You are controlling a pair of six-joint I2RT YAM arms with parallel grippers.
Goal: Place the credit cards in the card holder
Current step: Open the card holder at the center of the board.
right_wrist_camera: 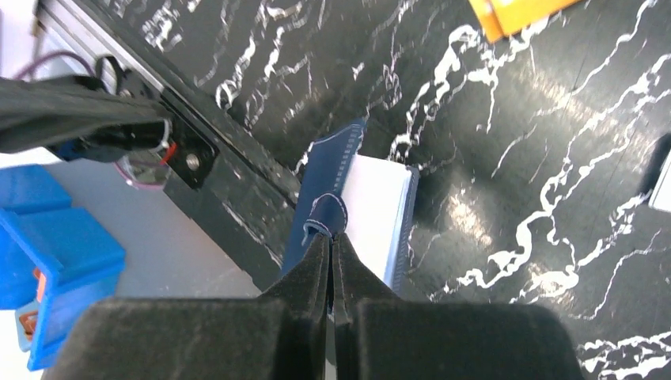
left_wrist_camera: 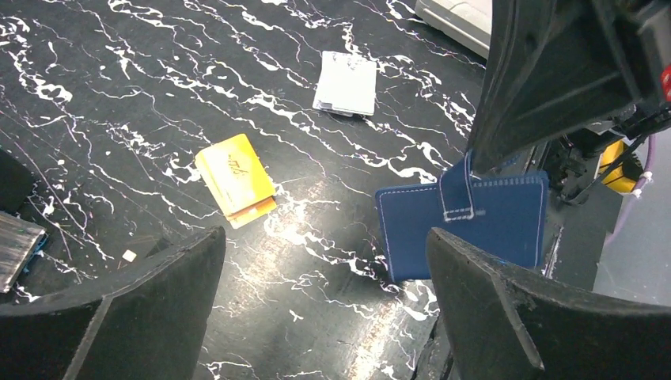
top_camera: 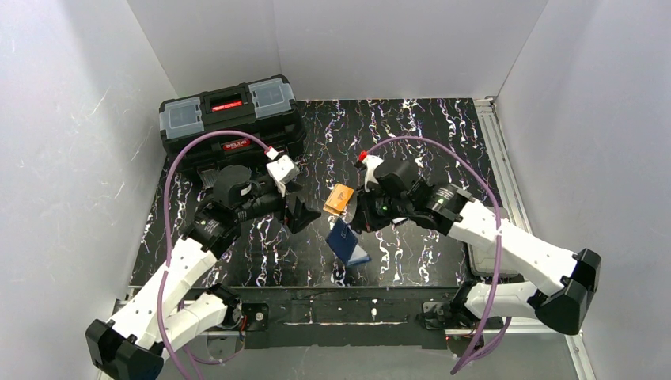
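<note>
Top view high overhead from behind, wrist views close, angled down — all share the card holder [top_camera: 342, 237]

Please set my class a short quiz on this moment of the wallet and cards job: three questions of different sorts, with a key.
1. True or false: the left gripper is clamped on the orange-yellow cards.
2. Multiple choice: which part of the card holder does the right gripper pinch? A. the snap tab. B. a clear pocket. C. the folded spine.
3. Short answer: where is the whitish-grey card, and is either gripper touching it?

Key
1. False: its jaws stand wide open and empty, above the table.
2. A.
3. It lies flat on the table, apart from the orange-yellow cards; neither gripper touches it.
</note>
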